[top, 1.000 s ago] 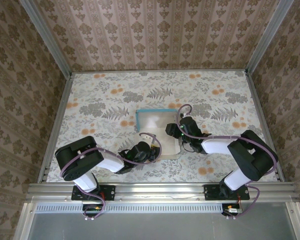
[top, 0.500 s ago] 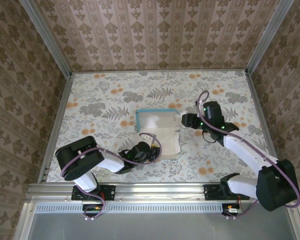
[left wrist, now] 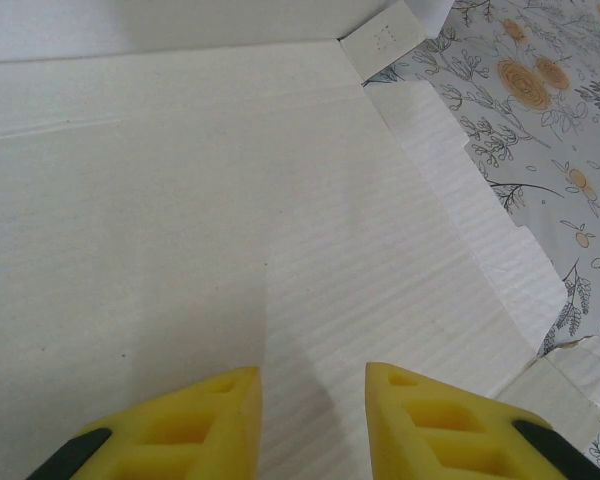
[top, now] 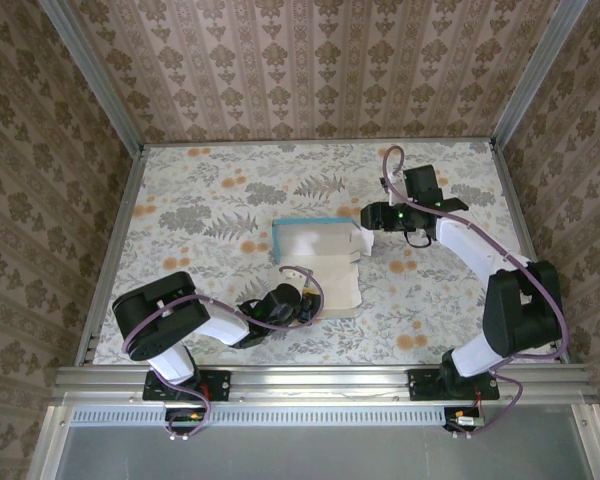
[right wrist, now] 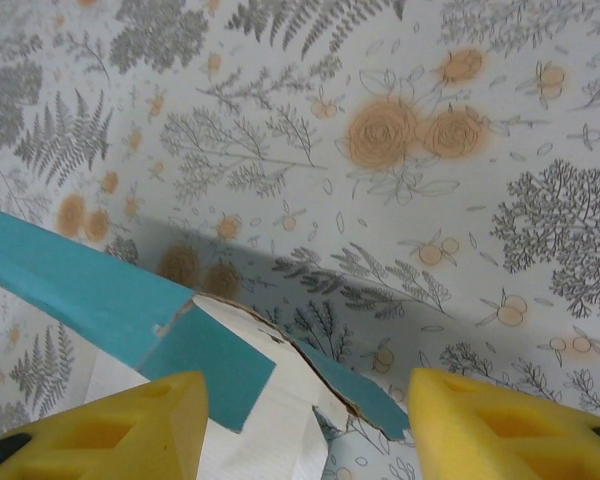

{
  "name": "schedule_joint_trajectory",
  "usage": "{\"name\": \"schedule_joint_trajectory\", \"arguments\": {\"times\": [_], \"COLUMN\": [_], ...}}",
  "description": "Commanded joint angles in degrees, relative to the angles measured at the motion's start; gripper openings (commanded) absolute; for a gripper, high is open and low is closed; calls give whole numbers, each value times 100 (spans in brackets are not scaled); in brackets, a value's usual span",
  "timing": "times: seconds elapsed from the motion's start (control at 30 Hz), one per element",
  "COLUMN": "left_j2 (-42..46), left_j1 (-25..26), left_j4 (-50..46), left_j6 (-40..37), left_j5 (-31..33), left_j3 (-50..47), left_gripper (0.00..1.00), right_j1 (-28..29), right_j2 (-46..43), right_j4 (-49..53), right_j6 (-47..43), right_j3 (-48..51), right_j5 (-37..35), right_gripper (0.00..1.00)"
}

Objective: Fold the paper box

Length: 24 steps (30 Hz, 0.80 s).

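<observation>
With the paper box (top: pixel 315 262) in the middle of the desk (top: pixel 200 200) under your narrowly parted, empty left end effector (left wrist: pixel 313 385) at its 7 o'clock, closing your wide-spread right end effector (right wrist: pixel 308 385) askew on the turquoise flap (right wrist: pixel 100 290) at 2 o'clock could tear that corner.

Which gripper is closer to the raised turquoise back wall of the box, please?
Right. The right gripper sits open at the back wall's right-hand corner; the left gripper is over the box's white floor, towards its near edge.
</observation>
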<state>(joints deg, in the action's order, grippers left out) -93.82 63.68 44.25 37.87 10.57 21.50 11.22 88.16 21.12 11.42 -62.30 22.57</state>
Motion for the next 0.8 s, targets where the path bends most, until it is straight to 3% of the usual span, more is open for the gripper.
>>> {"name": "schedule_joint_trajectory", "arguments": {"times": [0.0,0.27,0.47,0.77], "left_j2": [-189,-202,-235,-382], "left_j1": [66,68,83,109], "left_j4": [-351,-373,-382,-385], "left_j6": [12,16,13,85], "left_j5": [-114,-98,-99,-108], "left_j3": [-14,3,56,212], "left_gripper": [32,31,31,31], "right_j1": [-6,87,328,783], "right_j2": [141,325,114,-320], "right_j4": [311,234,325,457], "right_j6": [-272,-276,-361,-270], "right_j3": [-224,-229,-155,30], "right_j5": [108,288,-104,-512], "right_gripper": [56,39,18,13]}}
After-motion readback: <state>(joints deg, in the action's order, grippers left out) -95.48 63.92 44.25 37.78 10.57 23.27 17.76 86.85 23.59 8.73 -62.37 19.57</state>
